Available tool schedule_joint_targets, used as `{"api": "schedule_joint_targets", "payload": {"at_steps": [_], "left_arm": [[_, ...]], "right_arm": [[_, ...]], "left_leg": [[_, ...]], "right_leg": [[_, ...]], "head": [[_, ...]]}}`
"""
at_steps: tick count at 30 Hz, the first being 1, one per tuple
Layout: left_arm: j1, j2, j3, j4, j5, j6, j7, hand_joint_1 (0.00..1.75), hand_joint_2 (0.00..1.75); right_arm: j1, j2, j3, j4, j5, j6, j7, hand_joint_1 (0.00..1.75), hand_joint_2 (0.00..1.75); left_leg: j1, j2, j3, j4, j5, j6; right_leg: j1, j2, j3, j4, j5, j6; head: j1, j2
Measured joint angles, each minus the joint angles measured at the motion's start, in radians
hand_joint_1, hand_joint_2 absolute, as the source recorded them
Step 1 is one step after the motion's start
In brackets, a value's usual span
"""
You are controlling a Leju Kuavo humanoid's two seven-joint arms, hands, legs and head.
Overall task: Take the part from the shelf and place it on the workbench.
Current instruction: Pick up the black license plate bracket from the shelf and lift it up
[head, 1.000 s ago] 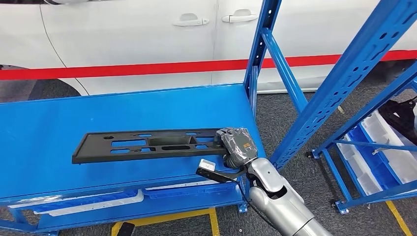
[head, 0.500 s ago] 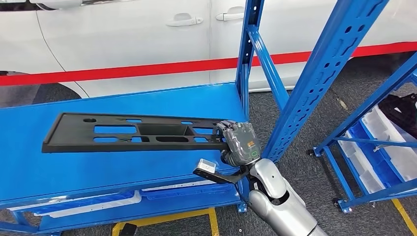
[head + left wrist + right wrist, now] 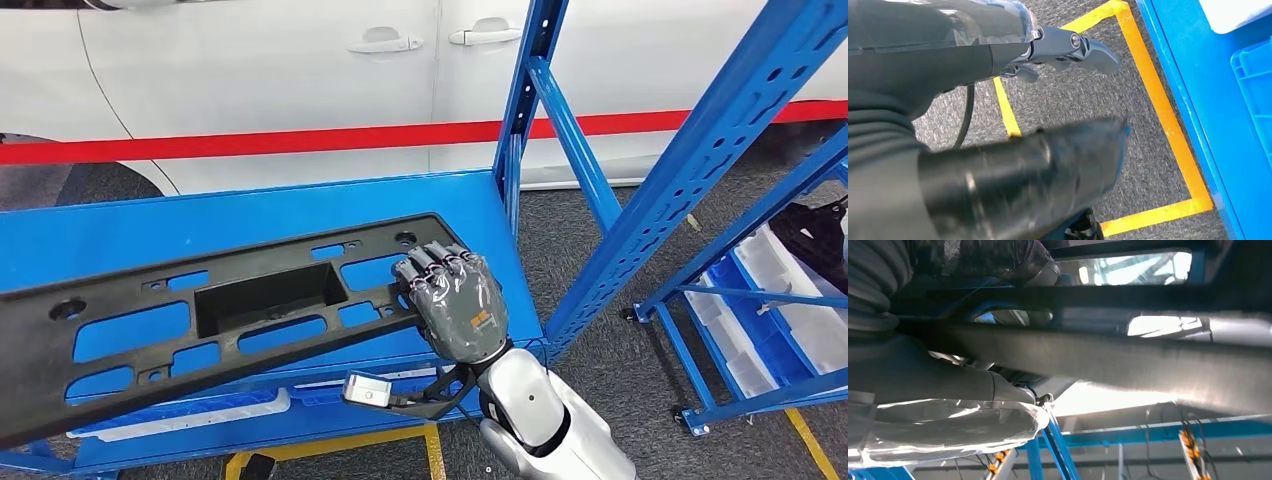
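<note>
The part point(image 3: 262, 297) is a long black plastic panel with several cut-outs and a deep middle recess. My right hand point(image 3: 455, 305) grips its right end, fingers curled over the top edge. The panel hangs tilted above the blue shelf deck point(image 3: 250, 215), and its left end runs off the lower left of the head view. In the right wrist view the panel's dark underside point(image 3: 1128, 360) crosses above my right hand point(image 3: 948, 380). My left hand point(image 3: 998, 55) hangs over the floor, its fingers apart and holding nothing.
Blue shelf uprights point(image 3: 525, 100) and a slanted post point(image 3: 700, 170) stand just right of the panel. A white car with a red stripe point(image 3: 300, 140) is behind the shelf. White bins point(image 3: 780, 300) sit in a rack at right. Yellow floor tape point(image 3: 1168, 120) runs beside the shelf base.
The panel lay flat on the shelf deck a second ago; my right hand has lifted it and brought it toward me, with its left end now much nearer and lower in view.
</note>
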Motion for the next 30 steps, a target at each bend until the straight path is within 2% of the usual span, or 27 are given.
{"api": "schedule_joint_targets", "payload": {"at_steps": [2,3,4,7,9,10,12,13,14,15,17,18,19,20,22,24,25,27,28,29,30], "left_arm": [[0.001,0.000,0.000,0.000,0.001,0.000,-0.002,0.00,1.75],[0.001,0.001,0.000,0.000,0.001,0.000,-0.003,0.00,1.75],[0.001,0.001,0.000,0.000,0.002,0.000,-0.005,0.00,1.75],[0.003,0.001,0.000,0.000,0.004,-0.002,-0.009,0.00,1.75],[0.003,0.002,0.000,0.000,0.011,-0.008,-0.008,0.00,1.75],[0.003,0.002,0.000,0.000,0.016,-0.012,-0.008,0.00,1.75],[0.003,0.003,0.000,0.000,0.021,-0.018,-0.006,0.00,1.75],[0.004,0.003,0.000,0.000,0.021,-0.019,-0.005,0.00,1.75],[0.006,0.003,0.000,0.000,0.021,-0.020,-0.004,0.00,1.75],[0.007,0.003,0.000,0.000,0.021,-0.021,-0.004,0.00,1.75],[0.007,0.004,0.000,0.000,0.021,-0.021,-0.003,0.00,1.75],[0.007,0.005,0.000,0.000,0.022,-0.021,-0.003,0.00,1.75],[0.006,0.005,0.001,0.000,0.022,-0.021,-0.003,0.00,1.75],[0.006,0.006,0.001,0.000,0.022,-0.022,-0.003,0.00,1.75],[0.007,0.006,0.001,0.000,0.022,-0.022,-0.003,0.00,1.75],[0.008,0.006,0.001,0.000,0.022,-0.022,-0.003,0.00,1.75],[0.007,0.006,0.001,0.000,0.022,-0.022,-0.003,0.00,1.75],[0.007,0.005,0.002,0.000,0.022,-0.022,-0.003,0.00,1.75],[0.007,0.005,0.002,0.000,0.022,-0.022,-0.003,0.00,1.75],[0.008,0.005,0.002,0.000,0.022,-0.023,-0.003,0.00,1.75],[0.008,0.005,0.002,0.000,0.022,-0.023,-0.003,0.00,1.75]], "right_arm": [[-0.004,0.000,0.020,-0.013,0.018,-0.003,0.011,1.75,1.75],[-0.007,0.001,0.030,-0.020,0.024,-0.005,0.016,1.75,1.75],[-0.010,0.002,0.039,-0.026,0.028,-0.006,0.020,1.75,1.75],[-0.016,0.006,0.064,-0.037,0.029,-0.006,0.027,1.75,1.75],[-0.019,0.012,0.079,-0.042,0.029,-0.006,0.029,1.75,1.75],[-0.020,0.015,0.086,-0.044,0.029,-0.006,0.030,1.75,1.75],[-0.022,0.019,0.099,-0.046,0.028,-0.006,0.031,1.75,1.75],[-0.022,0.019,0.105,-0.046,0.028,-0.006,0.031,1.75,1.75],[-0.022,0.019,0.110,-0.046,0.028,-0.006,0.032,1.75,1.75],[-0.022,0.019,0.114,-0.046,0.028,-0.006,0.032,1.75,1.75],[-0.023,0.020,0.120,-0.047,0.028,-0.006,0.032,1.75,1.75],[-0.023,0.021,0.121,-0.047,0.028,-0.006,0.032,1.75,1.75],[-0.024,0.022,0.122,-0.048,0.028,-0.006,0.033,1.75,1.75],[-0.024,0.022,0.123,-0.048,0.028,-0.006,0.033,1.75,1.75],[-0.025,0.023,0.125,-0.048,0.028,-0.006,0.033,1.75,1.75],[-0.027,0.023,0.127,-0.048,0.028,-0.006,0.033,1.75,1.75],[-0.028,0.023,0.129,-0.048,0.028,-0.006,0.034,1.75,1.75],[-0.029,0.023,0.131,-0.048,0.028,-0.006,0.034,1.75,1.75],[-0.028,0.023,0.133,-0.048,0.028,-0.006,0.034,1.75,1.75],[-0.028,0.023,0.134,-0.048,0.028,-0.006,0.034,1.75,1.75],[-0.028,0.023,0.134,-0.048,0.028,-0.006,0.034,1.75,1.75]], "left_leg": [[0.000,-0.003,0.000,0.008,-0.007,-0.005],[-0.002,-0.003,-0.001,0.013,-0.010,-0.009],[-0.003,-0.004,-0.003,0.017,-0.012,-0.014],[-0.004,-0.003,-0.006,0.016,-0.013,-0.032],[-0.003,-0.002,-0.016,0.041,-0.035,-0.042],[-0.002,-0.002,-0.034,0.083,-0.062,-0.047],[-0.001,-0.002,-0.092,0.215,-0.127,-0.054],[-0.001,-0.002,-0.120,0.275,-0.147,-0.055],[-0.001,-0.002,-0.133,0.302,-0.148,-0.055],[-0.001,-0.002,-0.126,0.288,-0.128,-0.054],[-0.001,-0.002,-0.066,0.157,-0.055,-0.045],[-0.004,-0.002,-0.032,0.087,-0.029,-0.040],[-0.006,-0.002,-0.009,0.038,-0.014,-0.036],[-0.008,-0.003,0.000,0.014,-0.011,-0.032],[-0.009,-0.003,0.002,0.006,-0.010,-0.025],[-0.003,-0.001,0.007,-0.007,-0.001,-0.013],[0.000,0.001,0.010,-0.013,0.003,-0.007],[0.001,0.002,0.010,-0.016,0.005,-0.002],[0.001,0.003,0.009,-0.015,0.005,-0.002],[0.000,0.003,0.009,-0.014,0.004,-0.001],[0.000,0.002,0.009,-0.012,0.003,-0.002]], "right_leg": [[-0.002,-0.001,0.065,-0.129,0.066,-0.004],[-0.001,-0.001,0.092,-0.186,0.084,-0.007],[0.002,-0.001,0.107,-0.220,0.091,-0.009],[0.004,0.002,0.110,-0.234,0.091,-0.020],[0.000,0.001,0.113,-0.243,0.097,-0.032],[-0.002,-0.001,0.115,-0.247,0.099,-0.038],[-0.001,-0.003,0.115,-0.248,0.099,-0.043],[0.001,-0.004,0.115,-0.248,0.099,-0.044],[0.001,-0.004,0.115,-0.247,0.098,-0.044],[0.002,-0.003,0.116,-0.247,0.098,-0.044],[0.003,-0.001,0.119,-0.246,0.097,-0.044],[0.005,0.000,0.119,-0.245,0.096,-0.042],[0.007,0.001,0.117,-0.244,0.096,-0.039],[0.008,0.001,0.115,-0.244,0.097,-0.035],[0.009,0.002,0.114,-0.247,0.100,-0.025],[0.011,0.001,0.108,-0.229,0.084,-0.015],[0.011,0.001,0.093,-0.194,0.060,-0.011],[0.007,0.000,0.036,-0.069,-0.007,-0.006],[0.006,0.000,0.007,-0.006,-0.030,-0.004],[0.004,0.000,-0.010,0.029,-0.035,-0.002],[0.002,0.000,-0.009,0.026,-0.020,-0.001]], "head": [[0.000,0.000],[0.000,0.000],[0.000,0.000],[0.000,0.000],[0.000,0.000],[-0.001,0.000],[-0.001,0.000],[-0.001,0.000],[-0.001,0.000],[-0.001,0.000],[0.000,0.000],[0.000,0.000],[0.000,0.000],[0.000,0.000],[0.000,0.000],[0.000,0.000],[0.000,0.000],[0.000,0.000],[0.000,0.000],[0.000,0.000],[0.000,0.000]]}}
